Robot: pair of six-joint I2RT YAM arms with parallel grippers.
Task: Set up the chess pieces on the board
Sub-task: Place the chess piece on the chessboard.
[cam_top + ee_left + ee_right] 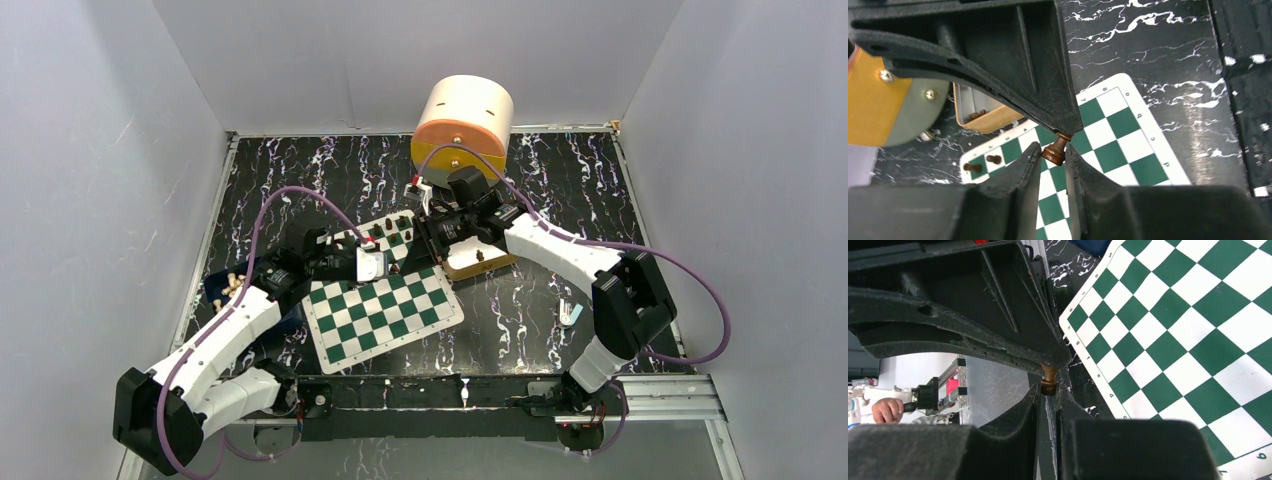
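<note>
Fingers of our left gripper pinch a brown chessman, tilted, high above the board near its middle. We judge it is meant to stand beside the several standing pieces at the board's 12 o'clock edge. Our right gripper is clamped on the same chessman over the board (close to the tan tray, which holds spares). Our left arm stretches in from 7 o'clock. The right arm folds at an elbow out at 3 o'clock, forearm angled toward centre.
</note>
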